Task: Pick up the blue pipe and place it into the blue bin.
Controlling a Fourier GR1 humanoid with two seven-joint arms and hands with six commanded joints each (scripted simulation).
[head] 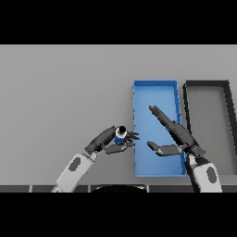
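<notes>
A short blue pipe (120, 135) with a dark open end sits in my left hand (111, 141), whose fingers and thumb curl round it, just left of the blue bin's left wall. The blue bin (138, 134) is a long rectangular tray in the middle right of the table. My right hand (176, 136) hovers over the bin's right half, open, with straight fingers pointing up-left and the thumb stretched left; it holds nothing.
A dark grey bin (227, 99) stands right beside the blue bin, at the right edge of the view. Grey table surface stretches to the left and behind.
</notes>
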